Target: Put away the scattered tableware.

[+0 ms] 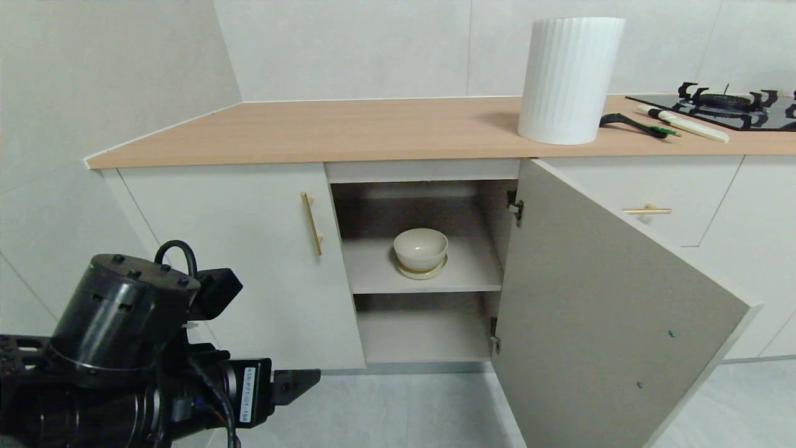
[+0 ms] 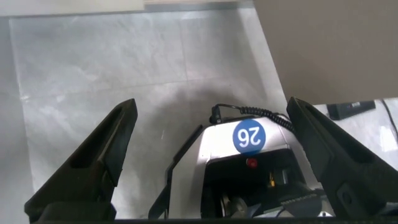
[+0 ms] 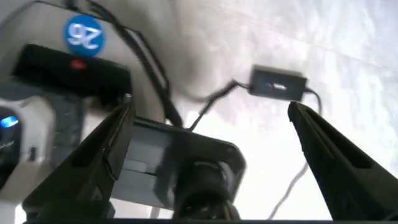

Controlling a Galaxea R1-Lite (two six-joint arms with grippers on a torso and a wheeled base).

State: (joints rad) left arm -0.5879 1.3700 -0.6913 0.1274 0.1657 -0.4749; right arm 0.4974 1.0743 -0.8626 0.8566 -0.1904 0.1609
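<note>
The cabinet door stands open, with a bowl shelved inside. On the counter, far right, a black utensil and a white utensil lie sideways. The left claw and right claw hang released, empty, floorward; the left arm seems nearer.

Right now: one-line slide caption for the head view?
Open cabinet door reveals a bowl on a plate on the upper shelf; a white ribbed canister and utensils sit on the counter.
</note>
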